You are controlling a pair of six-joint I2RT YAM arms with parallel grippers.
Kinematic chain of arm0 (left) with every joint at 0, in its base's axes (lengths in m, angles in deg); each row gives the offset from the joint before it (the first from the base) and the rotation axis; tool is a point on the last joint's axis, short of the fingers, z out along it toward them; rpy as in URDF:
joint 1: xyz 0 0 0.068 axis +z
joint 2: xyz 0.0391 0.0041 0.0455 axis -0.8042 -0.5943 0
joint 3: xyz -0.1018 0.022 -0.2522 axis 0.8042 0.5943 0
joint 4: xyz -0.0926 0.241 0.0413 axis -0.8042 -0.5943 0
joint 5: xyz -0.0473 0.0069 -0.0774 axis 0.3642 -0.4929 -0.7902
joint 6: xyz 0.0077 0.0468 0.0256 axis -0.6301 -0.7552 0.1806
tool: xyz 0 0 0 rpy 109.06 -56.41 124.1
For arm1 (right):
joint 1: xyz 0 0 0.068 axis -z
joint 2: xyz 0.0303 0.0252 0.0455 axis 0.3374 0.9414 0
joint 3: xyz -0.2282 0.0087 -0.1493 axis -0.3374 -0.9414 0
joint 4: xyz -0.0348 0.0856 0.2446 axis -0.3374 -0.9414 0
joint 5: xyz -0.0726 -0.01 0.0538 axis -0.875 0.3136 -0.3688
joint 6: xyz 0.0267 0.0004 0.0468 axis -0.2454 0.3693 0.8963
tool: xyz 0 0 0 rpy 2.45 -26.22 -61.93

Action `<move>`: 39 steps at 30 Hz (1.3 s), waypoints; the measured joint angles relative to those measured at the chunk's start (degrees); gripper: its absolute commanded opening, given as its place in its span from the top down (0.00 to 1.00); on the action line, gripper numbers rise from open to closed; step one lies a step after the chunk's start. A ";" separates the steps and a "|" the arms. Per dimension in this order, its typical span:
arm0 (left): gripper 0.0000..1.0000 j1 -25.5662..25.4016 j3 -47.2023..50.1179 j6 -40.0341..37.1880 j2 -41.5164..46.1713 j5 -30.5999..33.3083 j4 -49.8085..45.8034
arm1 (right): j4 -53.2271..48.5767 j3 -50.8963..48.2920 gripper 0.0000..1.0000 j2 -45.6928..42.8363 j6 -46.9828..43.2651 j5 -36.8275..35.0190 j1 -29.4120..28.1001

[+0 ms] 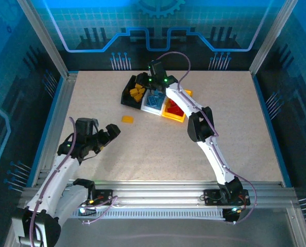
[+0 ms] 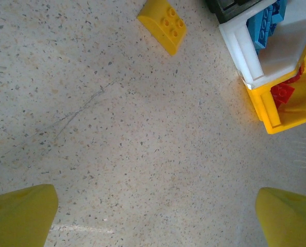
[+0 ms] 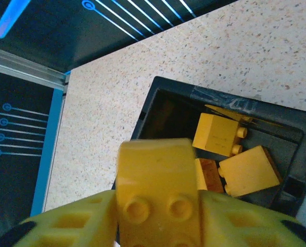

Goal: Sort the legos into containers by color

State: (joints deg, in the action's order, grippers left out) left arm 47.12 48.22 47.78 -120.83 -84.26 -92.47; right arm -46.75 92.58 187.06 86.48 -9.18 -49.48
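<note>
Yellow brick (image 3: 157, 190) clenched stud-side up in the right gripper (image 3: 158, 216), poised above the black bin (image 3: 166, 95), other yellow bricks (image 3: 220, 135) lying inside at 3 o'clock of it in the right wrist view. From the top, row of bins at 12 o'clock on the table (image 1: 235, 134): black, then white bin (image 2: 235, 38) with blue bricks (image 2: 264, 25), then yellow bin (image 2: 269, 110) with red bricks (image 2: 283, 92). Loose yellow brick (image 1: 127, 119) flat on the table at 7 o'clock of the row, and farther out at 8 o'clock the left gripper (image 2: 155, 213), released, fingers wide apart around bare tabletop.
</note>
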 measured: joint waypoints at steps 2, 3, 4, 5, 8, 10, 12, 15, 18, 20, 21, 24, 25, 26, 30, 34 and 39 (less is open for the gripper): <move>0.01 0.00 0.04 0.00 0.00 0.00 0.02 | -0.28 0.00 0.42 0.00 -0.31 -0.20 0.07; 0.01 0.00 0.04 0.02 -0.11 0.00 0.02 | -0.37 0.00 0.42 0.00 -0.42 -0.22 0.11; 0.01 0.00 0.04 0.02 -0.28 0.00 0.07 | -0.42 0.00 0.41 0.00 -0.46 -0.20 0.20; 0.01 -0.02 0.04 0.02 -0.52 0.00 0.09 | -0.42 0.00 0.41 0.00 -0.46 -0.22 0.22; 0.01 0.00 0.04 0.02 -1.25 0.07 0.11 | -0.61 -0.11 0.41 -0.02 -0.87 -0.17 0.42; 0.01 0.00 0.02 -0.22 -1.81 0.20 0.09 | -0.68 -0.76 0.41 -0.35 -1.38 -0.07 0.57; 0.01 -0.02 -0.15 -0.94 -2.91 0.46 0.00 | -0.87 -2.43 0.41 -1.49 -2.45 0.33 0.70; 0.01 0.00 -2.05 -2.91 -6.21 0.85 -1.38 | -1.07 -7.41 0.41 -5.64 -5.62 1.38 0.74; 0.01 0.00 -6.43 -5.57 -11.85 1.36 -2.99 | -0.33 -18.01 0.41 -14.51 -10.60 2.93 0.63; 0.01 -0.02 -10.25 -8.07 -16.92 1.55 -4.00 | 1.27 -27.47 0.41 -22.56 -13.64 3.80 0.52; 0.01 -0.13 -12.55 -9.81 -19.87 1.68 -4.68 | 2.27 -32.61 0.41 -27.08 -14.93 4.48 0.50; 0.01 -1.25 -19.34 -16.37 -28.52 2.56 -5.79 | 5.88 -46.93 0.41 -39.82 -17.64 5.77 0.46; 0.01 -1.77 -21.44 -18.73 -31.10 2.69 -6.03 | 6.88 -51.23 0.41 -43.56 -18.21 6.12 0.46; 0.01 -2.19 -23.23 -20.98 -33.31 2.86 -6.10 | 7.74 -54.71 0.41 -46.49 -18.53 6.25 0.46; 0.01 -3.21 -30.73 -30.64 -42.27 3.04 -6.23 | 9.64 -67.36 0.41 -55.69 -19.67 6.54 0.46; 0.01 -3.26 -35.19 -38.29 -48.43 2.99 -5.33 | 9.16 -74.88 0.41 -60.37 -20.41 6.32 0.48; 0.01 -3.43 -40.33 -44.92 -55.28 2.58 -3.76 | 7.87 -78.60 0.40 -65.24 -21.27 5.64 0.55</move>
State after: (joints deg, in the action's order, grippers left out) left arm 43.69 7.90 2.87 -176.11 -81.68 -96.23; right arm -38.88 13.98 121.81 65.21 -3.55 -48.93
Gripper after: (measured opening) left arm 0.989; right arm 0.598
